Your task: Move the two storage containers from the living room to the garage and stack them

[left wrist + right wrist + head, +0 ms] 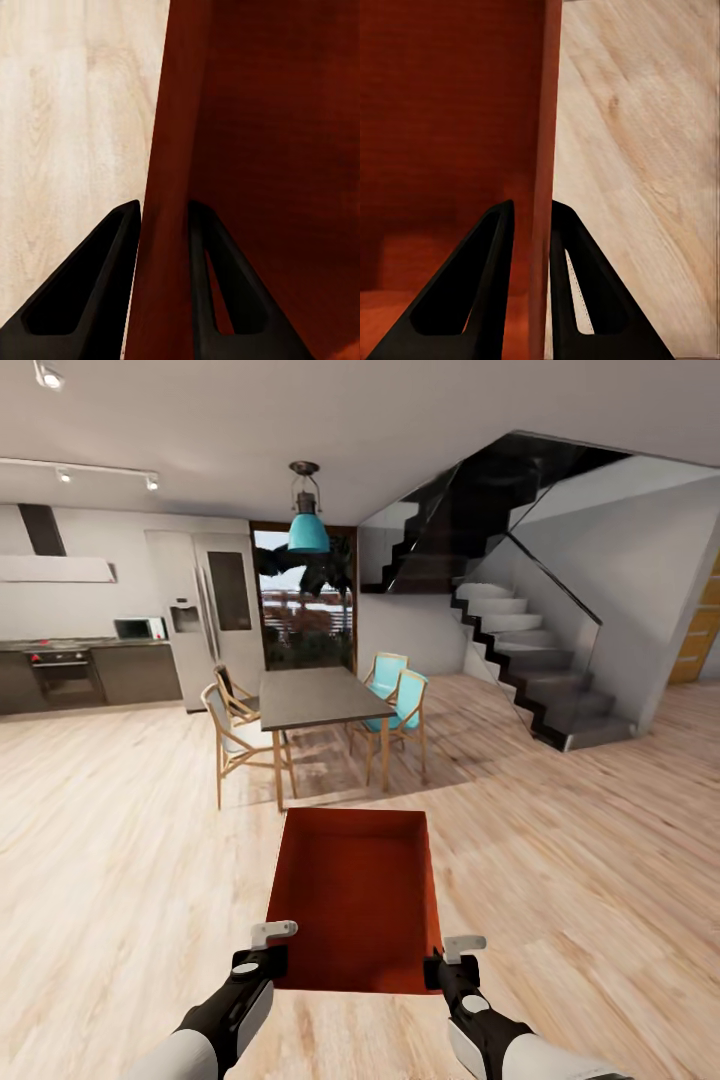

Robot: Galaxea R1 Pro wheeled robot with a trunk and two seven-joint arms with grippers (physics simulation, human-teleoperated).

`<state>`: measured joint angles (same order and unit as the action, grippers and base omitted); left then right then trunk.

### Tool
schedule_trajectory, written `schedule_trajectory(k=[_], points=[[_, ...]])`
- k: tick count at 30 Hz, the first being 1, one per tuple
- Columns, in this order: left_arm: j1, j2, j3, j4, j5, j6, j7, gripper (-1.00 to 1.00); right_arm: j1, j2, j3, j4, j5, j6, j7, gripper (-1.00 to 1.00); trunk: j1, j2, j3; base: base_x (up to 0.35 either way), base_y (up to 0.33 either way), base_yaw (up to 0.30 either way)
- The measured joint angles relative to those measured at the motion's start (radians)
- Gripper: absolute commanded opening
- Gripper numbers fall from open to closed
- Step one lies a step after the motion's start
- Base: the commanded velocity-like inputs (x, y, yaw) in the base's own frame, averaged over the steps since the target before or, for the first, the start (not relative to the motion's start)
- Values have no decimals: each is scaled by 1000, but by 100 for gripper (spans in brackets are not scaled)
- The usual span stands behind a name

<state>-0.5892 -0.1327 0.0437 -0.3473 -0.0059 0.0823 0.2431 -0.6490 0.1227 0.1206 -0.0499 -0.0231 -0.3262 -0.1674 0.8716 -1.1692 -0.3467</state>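
Head view: I'm carrying one storage container (pixel 355 895) out in front of me, above the wood-plank floor (pixel 120 830), open top up, nothing inside that I can see.
Left gripper (pixel 268 950): my fingers are clamped on the container's left wall near the corner closest to me; in the left wrist view one finger sits outside the wall and one inside (pixel 163 225).
Right gripper (pixel 452 958): same grip on the right wall, one finger each side of the rim (pixel 532 217).
Container axis: long axis runs straight away from me, short side spans between my two grippers; both arms equally near, holding the near end only, far end overhangs forward.
Room: dining table (pixel 315 698) with wooden chairs, two with teal seats (pixel 400 700), straight ahead, well apart from the container; kitchen at left with fridge (pixel 215 615); staircase (pixel 530 660) at right.
Garage: I can't see any dark grey floor from here, so I judge I'm in transit.
Second container: location unknown to me.
Risk: dining table lies right on my forward line, I'd need to steer around it.
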Motion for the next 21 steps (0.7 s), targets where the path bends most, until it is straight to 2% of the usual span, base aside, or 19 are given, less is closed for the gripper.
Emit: schedule_trajectory(k=[21], points=[[0,0,0,0,1,0,0,-100,0,0,0,0,0,0,0,-100,0,0,0,0,0,-281]])
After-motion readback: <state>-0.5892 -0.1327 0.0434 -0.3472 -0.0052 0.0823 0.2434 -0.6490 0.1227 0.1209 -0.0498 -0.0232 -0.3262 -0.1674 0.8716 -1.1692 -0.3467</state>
